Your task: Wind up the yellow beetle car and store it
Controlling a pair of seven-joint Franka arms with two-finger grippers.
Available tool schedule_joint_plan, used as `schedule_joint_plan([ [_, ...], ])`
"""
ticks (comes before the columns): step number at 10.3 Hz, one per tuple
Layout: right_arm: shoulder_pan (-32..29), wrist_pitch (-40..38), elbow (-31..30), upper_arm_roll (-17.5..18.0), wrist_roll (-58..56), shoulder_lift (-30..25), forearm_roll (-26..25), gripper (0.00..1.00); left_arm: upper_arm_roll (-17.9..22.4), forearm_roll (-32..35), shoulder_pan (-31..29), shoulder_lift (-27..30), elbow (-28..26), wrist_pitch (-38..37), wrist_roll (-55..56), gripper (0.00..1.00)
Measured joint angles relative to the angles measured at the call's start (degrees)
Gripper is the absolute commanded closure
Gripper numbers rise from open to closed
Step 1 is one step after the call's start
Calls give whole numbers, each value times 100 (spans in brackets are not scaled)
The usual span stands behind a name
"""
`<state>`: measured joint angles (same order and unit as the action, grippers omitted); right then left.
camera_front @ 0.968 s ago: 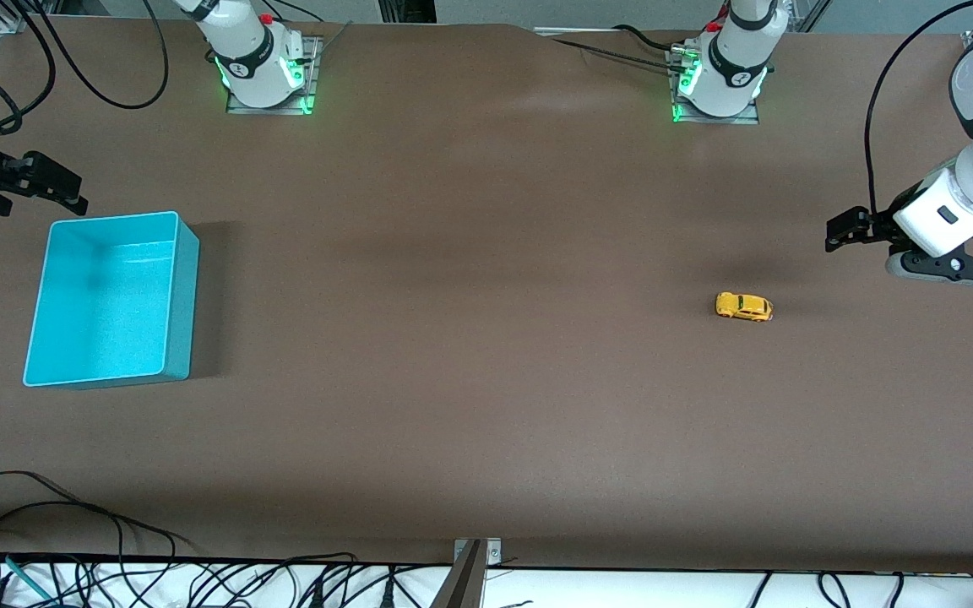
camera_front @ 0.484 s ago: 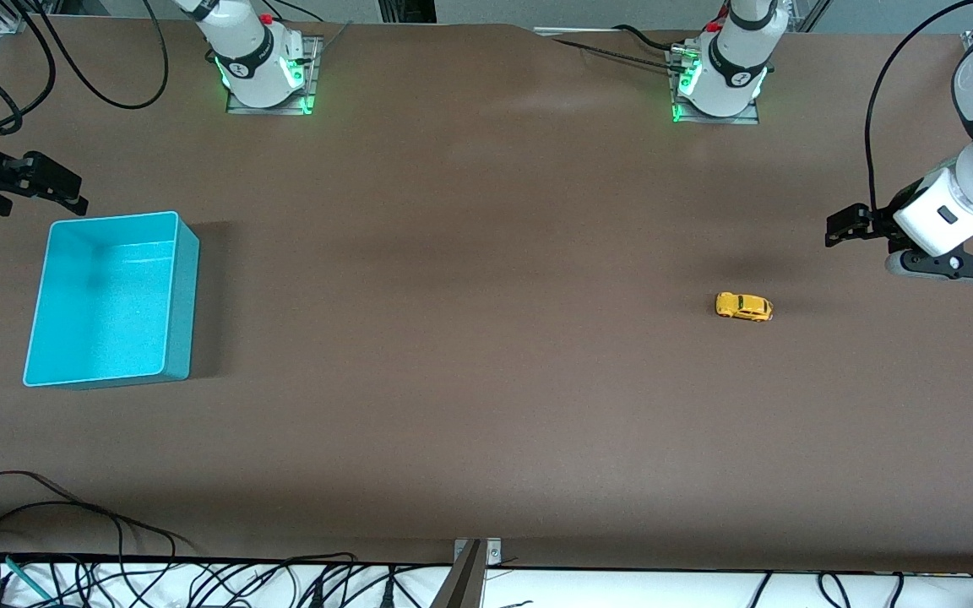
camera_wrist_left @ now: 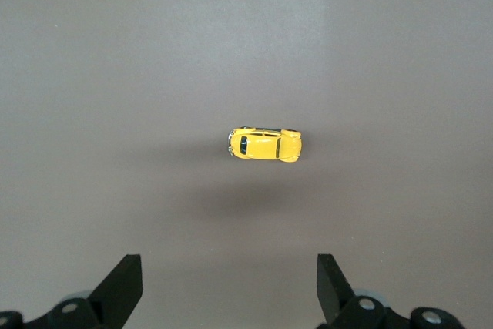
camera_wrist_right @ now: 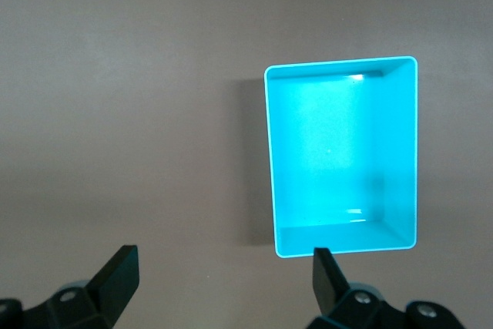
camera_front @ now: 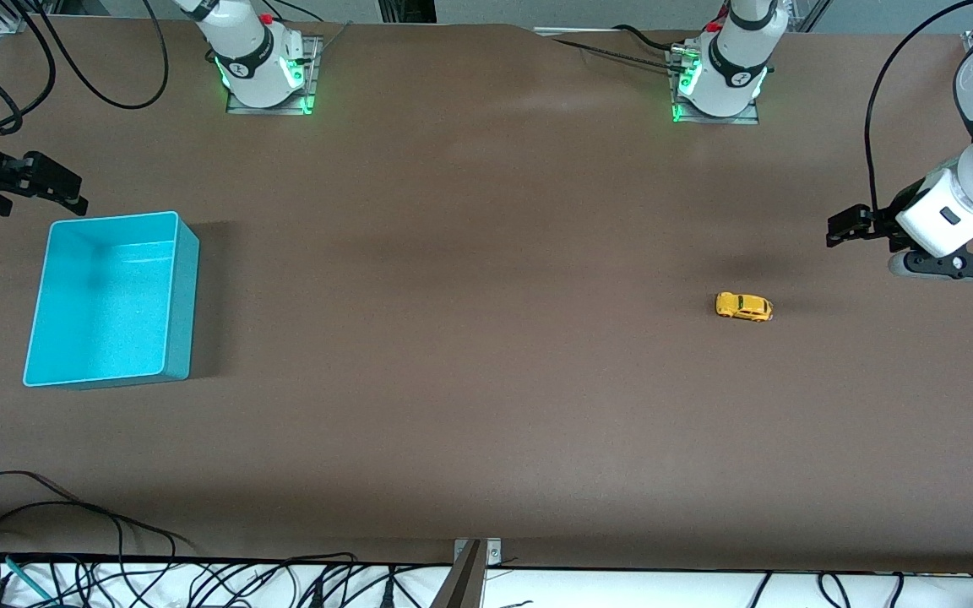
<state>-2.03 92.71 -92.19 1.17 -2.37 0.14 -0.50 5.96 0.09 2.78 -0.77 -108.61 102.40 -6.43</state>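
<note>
The yellow beetle car (camera_front: 743, 306) stands on its wheels on the brown table, toward the left arm's end. My left gripper (camera_front: 841, 226) hangs open and empty over the table, beside the car and a little closer to that end. In the left wrist view the car (camera_wrist_left: 266, 145) lies ahead of the open left gripper (camera_wrist_left: 229, 267), apart from both fingers (camera_wrist_left: 125, 279). The turquoise bin (camera_front: 183, 304) sits empty at the right arm's end. My right gripper (camera_front: 54, 184) hovers open and empty by the bin's corner. In the right wrist view the bin (camera_wrist_right: 340, 62) lies ahead of the right gripper (camera_wrist_right: 223, 263).
The two arm bases (camera_front: 263, 72) (camera_front: 719, 80) stand along the table edge farthest from the front camera. Cables (camera_front: 73, 540) trail over the nearest edge at the right arm's end. A wide stretch of bare table separates the car from the bin.
The left arm has drifted very slightly toward its end of the table. The car, the bin and the right gripper have stayed where they were.
</note>
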Motion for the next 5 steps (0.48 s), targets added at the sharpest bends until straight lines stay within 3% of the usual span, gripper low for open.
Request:
schedule_joint_plan([
  [5, 0, 0, 0, 0, 0, 0, 0, 0, 6, 0, 0, -34, 0, -2, 81, 0],
])
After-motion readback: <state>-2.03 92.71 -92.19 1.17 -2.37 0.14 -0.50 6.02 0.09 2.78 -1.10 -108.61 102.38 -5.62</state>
